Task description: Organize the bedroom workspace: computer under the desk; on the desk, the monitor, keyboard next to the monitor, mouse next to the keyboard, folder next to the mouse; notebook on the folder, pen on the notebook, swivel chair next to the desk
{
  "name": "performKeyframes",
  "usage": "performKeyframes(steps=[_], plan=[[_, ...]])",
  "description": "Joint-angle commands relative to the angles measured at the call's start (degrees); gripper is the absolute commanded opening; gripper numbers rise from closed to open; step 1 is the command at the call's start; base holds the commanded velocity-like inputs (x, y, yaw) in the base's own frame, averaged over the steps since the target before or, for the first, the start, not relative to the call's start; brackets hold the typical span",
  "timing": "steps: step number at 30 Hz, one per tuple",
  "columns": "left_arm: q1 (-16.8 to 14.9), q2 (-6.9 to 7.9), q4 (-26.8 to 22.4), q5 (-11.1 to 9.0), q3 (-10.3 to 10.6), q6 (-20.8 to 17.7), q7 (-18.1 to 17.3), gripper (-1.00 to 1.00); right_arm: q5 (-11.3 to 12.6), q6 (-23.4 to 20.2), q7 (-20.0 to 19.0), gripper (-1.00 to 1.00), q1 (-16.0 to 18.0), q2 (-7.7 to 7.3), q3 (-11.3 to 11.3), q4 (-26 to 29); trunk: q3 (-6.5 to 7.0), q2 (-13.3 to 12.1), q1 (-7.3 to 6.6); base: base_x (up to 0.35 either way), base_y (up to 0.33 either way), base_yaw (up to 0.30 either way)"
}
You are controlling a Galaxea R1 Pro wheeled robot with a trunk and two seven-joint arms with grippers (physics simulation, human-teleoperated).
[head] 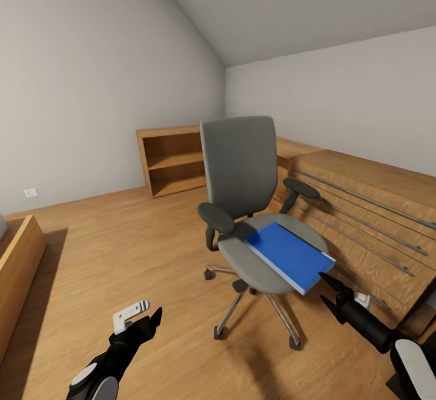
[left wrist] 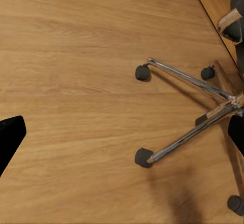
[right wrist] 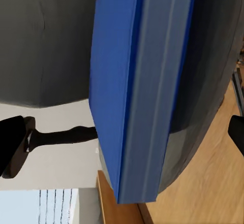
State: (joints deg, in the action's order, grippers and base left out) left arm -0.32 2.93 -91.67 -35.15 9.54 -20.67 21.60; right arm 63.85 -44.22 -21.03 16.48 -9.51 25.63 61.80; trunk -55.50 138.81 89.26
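folder just beyond right claw

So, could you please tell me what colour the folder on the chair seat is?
Blue; the folder shows best in the head view.

Open floor L of swivel chair; armrests flanking folder, wooden unit close R.

Light wooden plank floor carries grey padded swivel chair (chrome five-star base); blue flat folder on seat.
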Motion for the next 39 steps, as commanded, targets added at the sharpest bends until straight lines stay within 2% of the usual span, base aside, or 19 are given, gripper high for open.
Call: performKeyframes(steps=[1, 14, 23, 39], plan=[[-0.03, 0.06, -0.09, -0.54, 0.13, -0.07, 0.53, 1.0, -0.07, -0.34, -0.18, 1.0, 0.04, 0.01, 0.13, -0.01, -0.05, 0.02, 0.0, 0.044, 0.0, 0.0], [-0.03, 0.06, -0.09, -0.53, 0.13, -0.07, 0.54, 1.0, -0.19, -0.26, -0.02, 1.0, 0.09, 0.01, 0.13, -0.2, -0.05, 0.02, 0.0, 0.01, 0.0, 0.0], [-0.03, 0.06, -0.09, -0.56, 0.13, -0.05, 0.54, 1.0, -0.15, -0.25, 2.64, 1.0, 0.13, 0.09, 0.13, -0.27, -0.05, 0.02, 0.0, 0.0, 0.0, 0.0], [-0.03, 0.06, -0.09, -0.55, 0.13, -0.03, 0.51, 1.0, -0.13, -0.25, 3.36, 1.0, 0.13, 0.1, 0.13, -0.28, -0.05, 0.02, 0.0, 0.057, 0.0, 0.0]])
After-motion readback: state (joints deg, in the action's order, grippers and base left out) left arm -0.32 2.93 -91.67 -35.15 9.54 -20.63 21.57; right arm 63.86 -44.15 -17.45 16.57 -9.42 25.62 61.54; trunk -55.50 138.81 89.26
